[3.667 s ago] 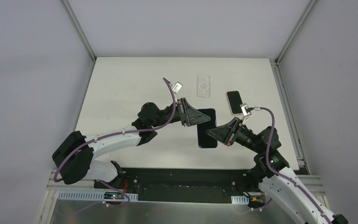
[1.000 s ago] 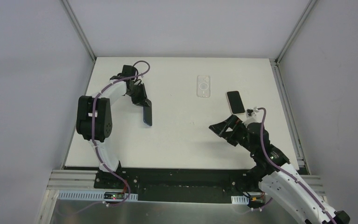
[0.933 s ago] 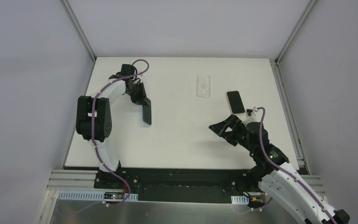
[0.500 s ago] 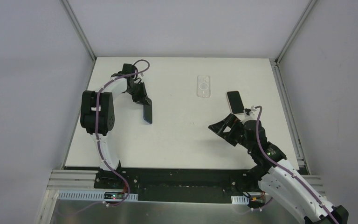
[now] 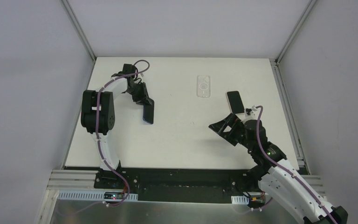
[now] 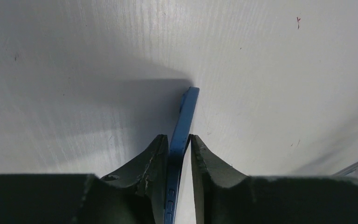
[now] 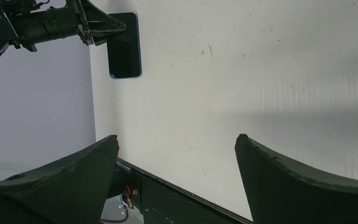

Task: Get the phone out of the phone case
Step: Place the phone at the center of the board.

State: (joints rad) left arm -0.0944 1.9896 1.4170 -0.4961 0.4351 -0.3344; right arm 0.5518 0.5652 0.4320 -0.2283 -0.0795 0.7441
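Top external view: my left pincer (image 5: 144,102) is closed flat on the two faces of a blue phone (image 5: 148,113) at one end. It holds the phone well to the left of the clear case (image 5: 203,86), which lies on the desk (image 5: 177,140). My right pincer (image 5: 219,127) gapes wide and empty, to the near right of the clear case. A second phone (image 5: 235,101) lies just right of that case.

Left wrist view: only the blue phone's (image 6: 182,126) thin edge shows. I cannot tell whether it wears a cover.

The risk I see is that a pinch at one end lets the phone swing or slip and knock the desk.

Its long axis runs from my left pincer (image 6: 177,138) toward the arm bases, with the free end low, near the desk. The dark face is turned toward the clear case's side.
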